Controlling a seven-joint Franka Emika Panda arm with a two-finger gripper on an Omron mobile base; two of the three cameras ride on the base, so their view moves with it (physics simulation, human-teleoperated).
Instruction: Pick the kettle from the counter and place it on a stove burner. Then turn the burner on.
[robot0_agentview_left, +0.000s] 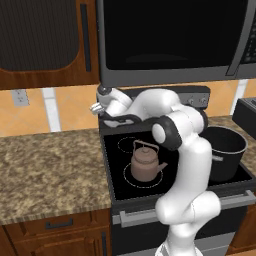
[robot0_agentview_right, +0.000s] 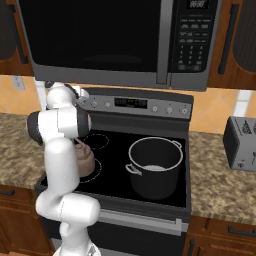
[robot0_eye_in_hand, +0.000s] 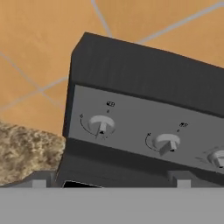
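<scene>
Kettle (robot0_agentview_left: 145, 164) sits on the stove burner (robot0_agentview_left: 131, 181), frame centre — gripper (robot0_agentview_left: 96, 107) at upper left, opening cannot be told.

A home kitchen — black glass stove (robot0_agentview_right: 150, 150) under a microwave (robot0_agentview_right: 125, 40), granite counter (robot0_agentview_left: 50, 170), wood cabinets (robot0_agentview_left: 45, 40), a toaster (robot0_agentview_right: 241, 142).

Kettle (robot0_agentview_right: 86, 161) half behind the arm, rightmost knob (robot0_eye_in_hand: 217, 158) cut by the edge, knob labels unreadably small.
</scene>
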